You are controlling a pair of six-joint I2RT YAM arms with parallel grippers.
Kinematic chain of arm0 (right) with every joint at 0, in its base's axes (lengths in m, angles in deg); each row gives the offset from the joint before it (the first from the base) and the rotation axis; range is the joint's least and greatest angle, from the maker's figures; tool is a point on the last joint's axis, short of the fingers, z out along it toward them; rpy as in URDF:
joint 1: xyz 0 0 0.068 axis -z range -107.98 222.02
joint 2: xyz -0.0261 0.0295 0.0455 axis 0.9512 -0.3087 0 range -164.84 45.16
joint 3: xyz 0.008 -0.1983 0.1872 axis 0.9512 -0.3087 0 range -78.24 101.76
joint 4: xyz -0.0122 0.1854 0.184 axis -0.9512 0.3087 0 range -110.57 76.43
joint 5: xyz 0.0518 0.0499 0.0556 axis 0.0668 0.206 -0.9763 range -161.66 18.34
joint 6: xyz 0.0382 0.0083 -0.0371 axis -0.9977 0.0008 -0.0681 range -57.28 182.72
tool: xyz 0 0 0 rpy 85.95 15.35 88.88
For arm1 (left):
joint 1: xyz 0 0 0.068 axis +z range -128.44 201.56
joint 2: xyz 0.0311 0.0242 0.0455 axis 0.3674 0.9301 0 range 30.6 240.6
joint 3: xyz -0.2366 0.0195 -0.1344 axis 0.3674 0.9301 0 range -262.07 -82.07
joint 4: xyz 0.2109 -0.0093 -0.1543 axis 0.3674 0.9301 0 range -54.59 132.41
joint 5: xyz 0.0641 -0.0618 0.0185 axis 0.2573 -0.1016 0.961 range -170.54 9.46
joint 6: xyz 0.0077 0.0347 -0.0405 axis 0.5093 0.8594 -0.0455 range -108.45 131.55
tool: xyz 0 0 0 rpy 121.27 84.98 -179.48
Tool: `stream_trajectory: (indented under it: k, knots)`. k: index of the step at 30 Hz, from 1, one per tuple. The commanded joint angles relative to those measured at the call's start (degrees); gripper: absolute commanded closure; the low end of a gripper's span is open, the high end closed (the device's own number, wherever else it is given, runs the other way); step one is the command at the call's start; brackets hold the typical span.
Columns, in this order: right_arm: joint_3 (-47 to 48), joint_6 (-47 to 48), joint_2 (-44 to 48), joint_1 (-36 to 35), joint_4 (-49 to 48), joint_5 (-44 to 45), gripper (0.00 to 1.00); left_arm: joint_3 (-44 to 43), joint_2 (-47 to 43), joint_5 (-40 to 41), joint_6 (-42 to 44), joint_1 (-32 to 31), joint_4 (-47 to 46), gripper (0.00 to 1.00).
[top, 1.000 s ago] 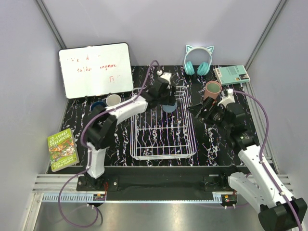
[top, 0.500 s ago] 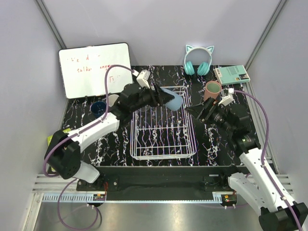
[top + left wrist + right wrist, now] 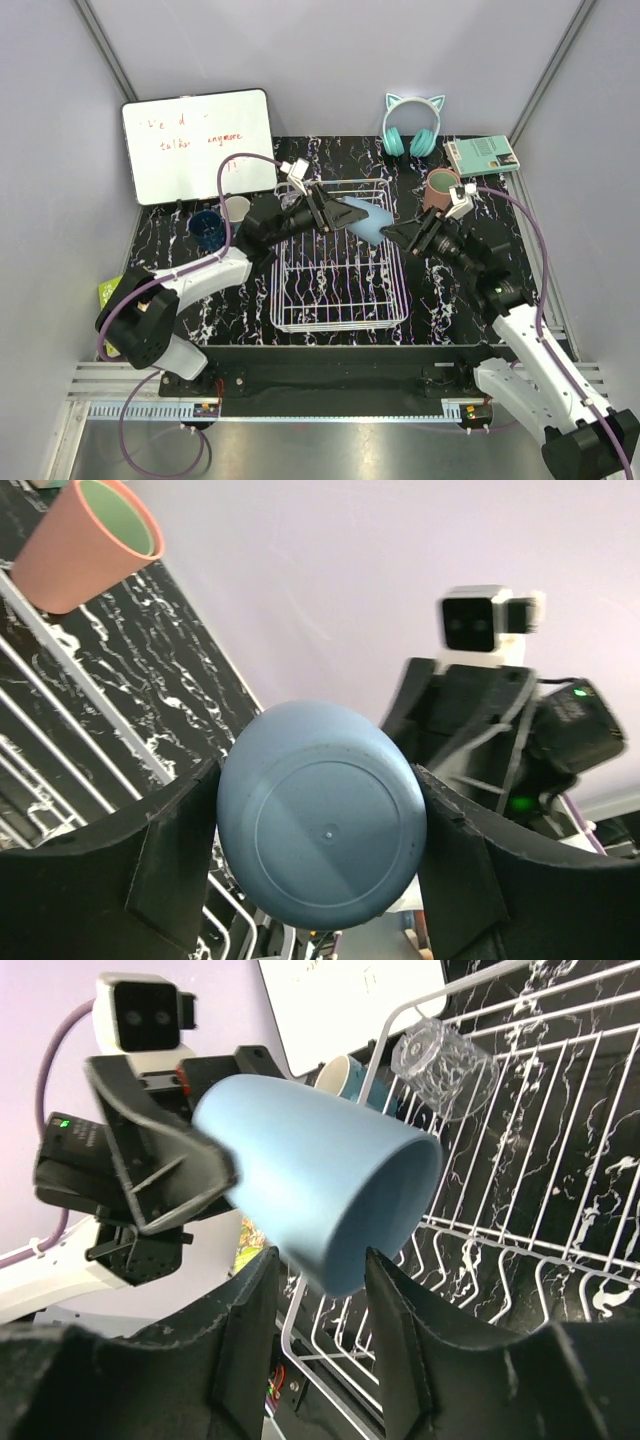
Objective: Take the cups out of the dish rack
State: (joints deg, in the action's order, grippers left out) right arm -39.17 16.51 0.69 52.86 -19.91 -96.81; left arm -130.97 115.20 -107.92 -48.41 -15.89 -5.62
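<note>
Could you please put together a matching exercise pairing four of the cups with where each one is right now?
Things:
1. light-blue cup
2. salmon-pink cup
3. clear glass
4. dark navy mug

Places:
A. standing upside down in the dish rack
B. standing on the table, right of the rack
C. held in the left gripper above the rack
D. on the table, left of the rack

Pairs: 1-C; 2-B; 3-A; 4-D

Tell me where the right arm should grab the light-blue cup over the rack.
Likely best: take the light-blue cup by its wall at the open rim, from the right gripper side: it lies sideways, mouth toward that gripper, and the left gripper clamps its base end.
</note>
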Motion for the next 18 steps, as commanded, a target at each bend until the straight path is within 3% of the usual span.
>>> stream_trajectory:
  k: [1, 8, 12, 13, 15, 16, 18]
  knots:
    - [-0.9, -1.1, -3.1, -1.7, -6.7, -1.3, 0.52, 1.0, -2.1, -2.0, -1.5, -1.3, -7.9, 1.00]
    - [-0.3, -1.4, -7.4, -4.3, -12.3, -1.0, 0.55, 3.0, -2.7, -2.2, -1.2, -3.4, -8.0, 1.00]
    - [0.4, -1.3, -9.8, -6.7, -13.5, -0.7, 0.68, 4.1, -2.5, -2.3, -1.4, -3.9, -8.4, 1.00]
    - [0.5, -1.1, -10.1, -6.9, -13.5, -0.5, 0.80, 4.2, -2.6, -2.4, -1.5, -3.9, -8.4, 1.00]
    - [0.5, -1.0, -10.1, -7.6, -13.2, -0.1, 0.90, 4.4, -2.8, -2.6, -1.2, -3.9, -8.2, 1.00]
    - [0.5, -0.9, -9.9, -7.7, -12.9, 0.2, 1.00, 4.4, -3.1, -2.6, -0.9, -4.0, -7.6, 1.00]
    - [0.5, -0.4, -8.9, -7.9, -11.3, 1.1, 1.00, 4.2, -3.7, -2.2, 0.5, -3.9, -4.5, 0.99]
